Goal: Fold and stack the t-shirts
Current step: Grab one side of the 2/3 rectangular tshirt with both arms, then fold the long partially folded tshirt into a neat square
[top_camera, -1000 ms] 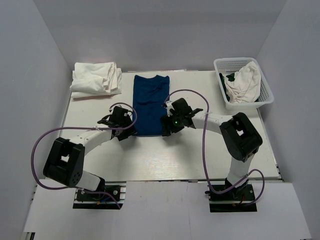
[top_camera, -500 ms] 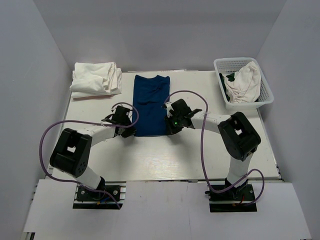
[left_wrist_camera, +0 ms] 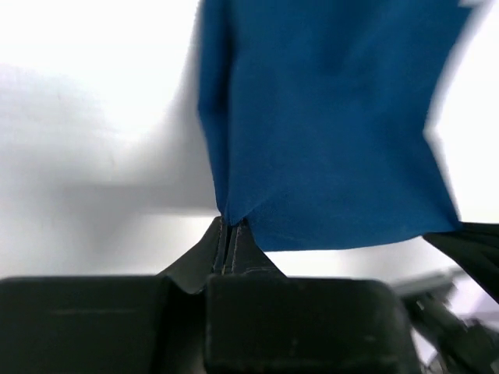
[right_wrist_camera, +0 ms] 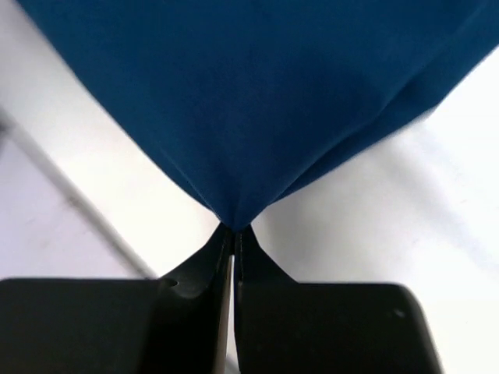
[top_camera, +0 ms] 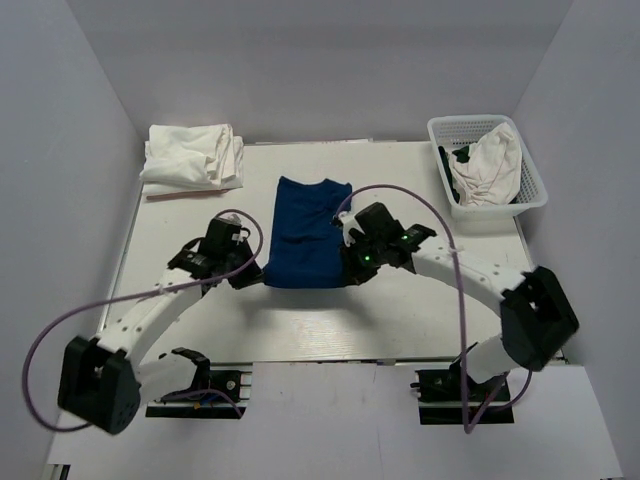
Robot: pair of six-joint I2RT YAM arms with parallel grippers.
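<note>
White table (top_camera: pixel 420 300), pale grey walls (top_camera: pixel 300 70) on three sides.

1. Blue t-shirt (top_camera: pixel 305 235): folded to a narrow strip. Its long axis runs straight ahead of both grippers, away from the arm bases, with the collar end farthest off. The near hem is strung between the two grippers, and all the rest of the cloth lies forward of the fingertips.

2. Left gripper (left_wrist_camera: pixel 228 227): jaws pressed together, pinching the near left corner of the blue t-shirt. The cloth spreads ahead of it and to its right.

3. Right gripper (right_wrist_camera: pixel 234 231): jaws pressed together, pinching the near right corner. The cloth spreads ahead of it and to its left.

4. White t-shirts (top_camera: pixel 192 157): folded pile, well ahead of the left gripper and off to its left. The left arm is the nearer one.

5. Basket (top_camera: pixel 535 190): well ahead of the right gripper and off to its right, holding a crumpled white garment (top_camera: pixel 487 160).

Assessment: each arm is equally near its own corner. The coming move probably carries the near hem forward along the strip's long axis toward the collar. Both grippers would need to travel level and together, or the fold will skew.
</note>
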